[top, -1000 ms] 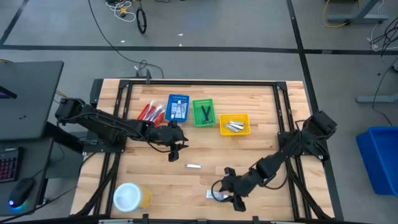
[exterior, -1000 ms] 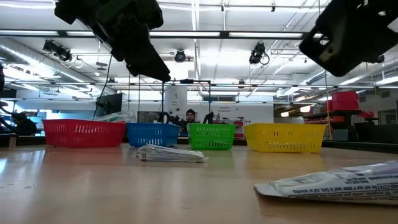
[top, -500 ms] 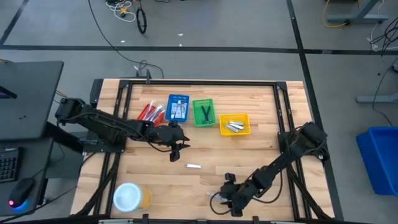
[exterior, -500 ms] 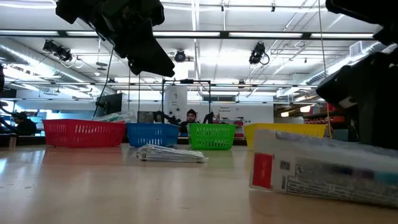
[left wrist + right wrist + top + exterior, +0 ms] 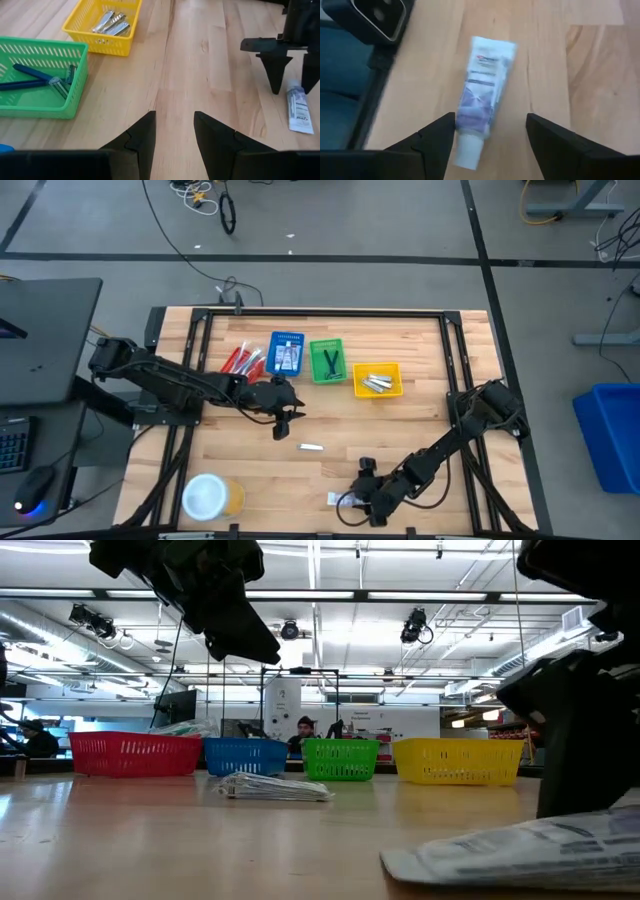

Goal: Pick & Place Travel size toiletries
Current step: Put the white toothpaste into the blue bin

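A white and blue toothpaste tube (image 5: 481,97) lies flat on the wood near the table's near edge (image 5: 336,499) (image 5: 510,852). My right gripper (image 5: 490,117) (image 5: 358,500) is open, low over it, one finger on each side of its cap end. It also shows in the left wrist view, where the right gripper (image 5: 292,75) stands over the tube (image 5: 299,107). A small silvery nail clipper lies flat mid-table. My left gripper (image 5: 283,423) (image 5: 175,114) hangs open above the table, left of that clipper. My right gripper comes from above with its open fingers (image 5: 437,137) astride the tube's cap end (image 5: 467,150). The tube lies flat on the table. Whether a finger touches it, I cannot tell.
Along the far side stand a red bin (image 5: 135,753), a blue bin (image 5: 287,353), a green bin (image 5: 328,361) with blue razors and a yellow bin (image 5: 377,380) with silvery nail clippers. A white-lidded yellow jar (image 5: 210,497) stands at the near left. Bare wood lies mid-table.
My right arm has lowered and its gripper has come down toward the near edge, around the tube. In the low view the tube rose and turned half a second ago and now lies flat again, reaching farther left.
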